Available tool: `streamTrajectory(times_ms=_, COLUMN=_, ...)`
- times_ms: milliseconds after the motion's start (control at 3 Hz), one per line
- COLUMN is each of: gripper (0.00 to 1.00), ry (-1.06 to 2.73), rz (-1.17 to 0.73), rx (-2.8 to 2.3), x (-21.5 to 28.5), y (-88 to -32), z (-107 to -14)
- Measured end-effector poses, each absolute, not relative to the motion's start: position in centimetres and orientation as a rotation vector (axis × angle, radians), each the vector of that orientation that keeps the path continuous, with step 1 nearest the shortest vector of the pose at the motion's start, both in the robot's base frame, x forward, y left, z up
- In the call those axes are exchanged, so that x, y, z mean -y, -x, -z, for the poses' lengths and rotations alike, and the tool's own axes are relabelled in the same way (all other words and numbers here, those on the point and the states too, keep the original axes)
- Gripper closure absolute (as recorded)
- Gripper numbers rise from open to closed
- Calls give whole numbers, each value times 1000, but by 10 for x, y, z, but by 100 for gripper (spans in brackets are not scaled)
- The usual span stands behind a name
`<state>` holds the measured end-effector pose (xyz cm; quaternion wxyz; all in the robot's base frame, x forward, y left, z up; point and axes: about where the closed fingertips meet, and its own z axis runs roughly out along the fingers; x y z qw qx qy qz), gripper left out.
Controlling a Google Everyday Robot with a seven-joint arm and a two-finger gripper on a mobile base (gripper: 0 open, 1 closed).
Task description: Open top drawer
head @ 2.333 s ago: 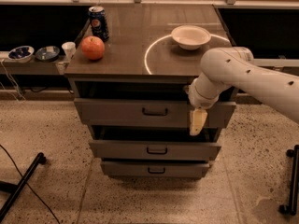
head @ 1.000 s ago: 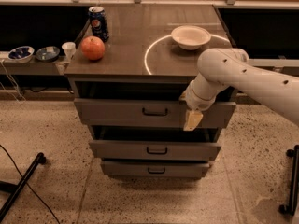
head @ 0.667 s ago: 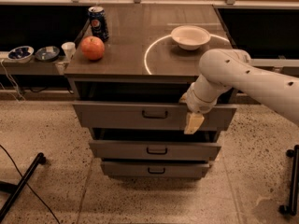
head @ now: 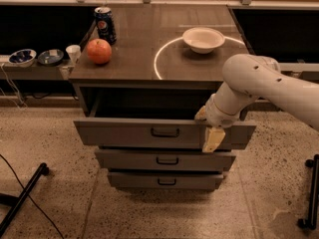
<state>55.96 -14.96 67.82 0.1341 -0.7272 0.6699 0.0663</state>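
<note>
The top drawer point(head: 124, 132) is the tallest and widest grey front of the cabinet, with a small dark handle point(head: 165, 132) at its centre. It stands pulled out toward me, and its dark inside shows behind the front. My gripper point(head: 207, 127) is at the right part of the drawer's upper edge. One pale finger point(head: 213, 139) hangs in front of the panel and the other point(head: 201, 113) sits behind it, so the gripper is closed over the front. My white arm point(head: 259, 81) reaches in from the right.
Two narrower grey drawers point(head: 167, 160) point(head: 166, 181) sit shut below. On the cabinet top are an apple point(head: 99, 51), a soda can point(head: 105, 25) and a white bowl point(head: 203, 39). Small bowls point(head: 22, 57) and a cup point(head: 73, 53) stand on a left shelf. Black stand legs point(head: 22, 198) lie on the floor.
The top drawer has slid out toward me and its dark inside is now wider. My gripper has moved with its front edge, toward the camera.
</note>
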Motion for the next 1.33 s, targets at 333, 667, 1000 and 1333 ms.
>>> streamTrajectory(times_ms=333, gripper=29, ry=2114, rz=-258, rx=-1941, x=155, y=-538, z=-681)
streamTrajectory(times_ms=667, gripper=28, ry=2129, rz=-328, rx=-1929, x=159, y=-509, z=-683)
streamTrajectory(times_ms=1000, gripper=28, ry=2141, rz=-386, rx=-1915, x=161, y=-486, z=-686)
streamTrajectory(times_ms=1333, gripper=29, ry=2145, rz=-427, rx=-1901, x=159, y=-474, z=-691)
